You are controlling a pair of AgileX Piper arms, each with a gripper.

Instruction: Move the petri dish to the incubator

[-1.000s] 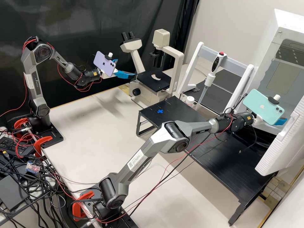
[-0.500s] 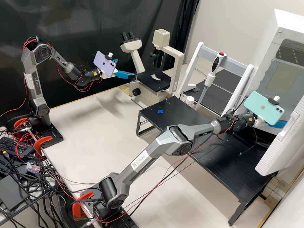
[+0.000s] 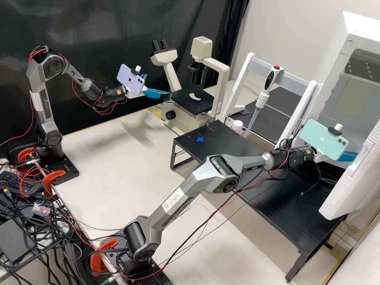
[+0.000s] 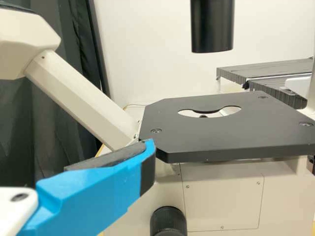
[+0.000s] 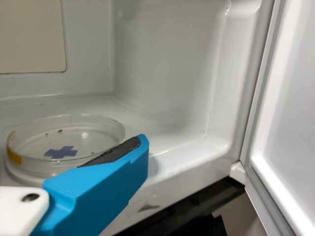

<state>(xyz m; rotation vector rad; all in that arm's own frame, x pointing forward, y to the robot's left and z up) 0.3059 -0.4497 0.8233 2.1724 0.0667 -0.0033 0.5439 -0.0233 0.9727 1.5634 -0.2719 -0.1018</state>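
Nearest, the right arm (image 3: 227,184) leans long and low over the black stand (image 3: 285,213), elbow bent, its right gripper (image 3: 348,157) at the open front of the incubator (image 3: 358,29). Its jaws are apart, holding nothing. Just beside them, the dish (image 5: 64,137) is inside the incubator, level. Well apart from the incubator, the left arm (image 3: 53,67) stands tall and folds over, left gripper (image 3: 157,85) near the microscope (image 3: 190,99), jaws apart, holding nothing.
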